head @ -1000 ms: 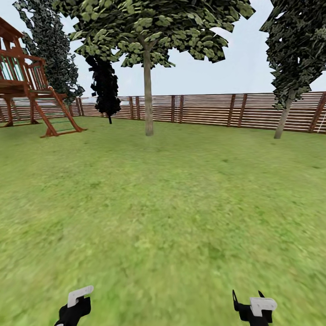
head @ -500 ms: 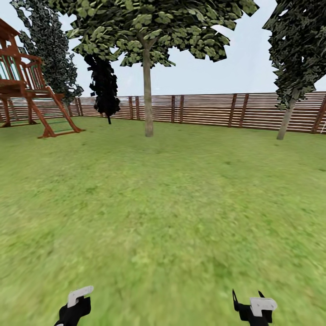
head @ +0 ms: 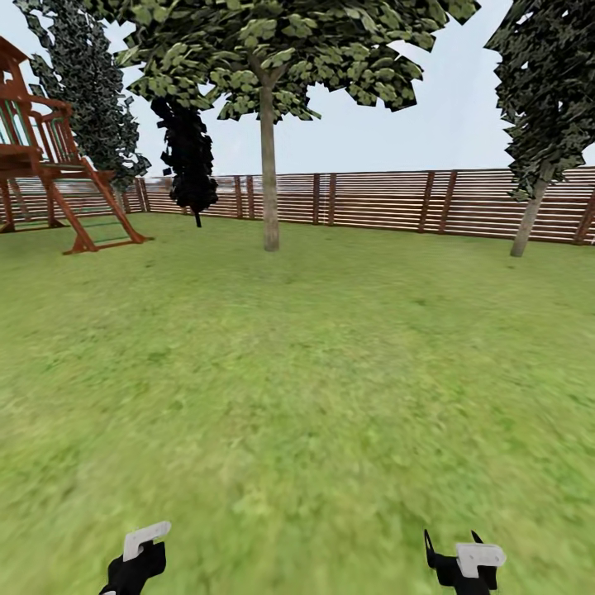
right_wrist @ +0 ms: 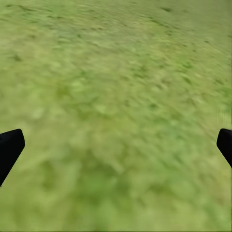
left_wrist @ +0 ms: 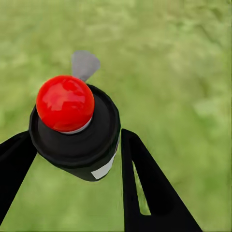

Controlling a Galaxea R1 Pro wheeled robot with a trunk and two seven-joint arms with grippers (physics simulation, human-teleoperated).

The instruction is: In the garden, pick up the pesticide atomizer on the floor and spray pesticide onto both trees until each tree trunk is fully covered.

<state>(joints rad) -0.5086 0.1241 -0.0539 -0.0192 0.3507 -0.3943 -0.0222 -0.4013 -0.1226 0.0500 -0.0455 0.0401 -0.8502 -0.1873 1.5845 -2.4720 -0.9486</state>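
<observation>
Your robot faces a wide green lawn (head: pixel 314 372), both arms held low at the near edge of the head view. Your left gripper (left_wrist: pixel 72 159) is clamped around the pesticide atomizer (left_wrist: pixel 77 130), a black can with a glossy red ball on top and a pale strip on its side; its black fingers (left_wrist: pixel 145 188) press against the can on either side, above blurred grass. In the head view the left gripper (head: pixel 136 558) shows as a black wrist with a grey-white bracket, the can itself too small to make out there. Your right gripper (head: pixel 463 562) hangs above the grass with nothing between its fingers; in the right wrist view the two black fingertips (right_wrist: pixel 9 147) sit at opposite edges of the frame, spread wide over bare turf. Ahead, well apart from the robot, a tall tree (head: pixel 268 49) rises on a straight grey-brown trunk (head: pixel 269 173) near the middle of the lawn. A second tree (head: pixel 549 74) with a slanted trunk (head: pixel 527 219) stands at the far right, close to the brown slatted fence (head: pixel 380 202). Whether either trunk carries white specks cannot be told at this distance. A red-brown wooden play frame (head: pixel 49 165) stands at the far left, with dark conifers (head: pixel 188 157) by the fence behind it.
</observation>
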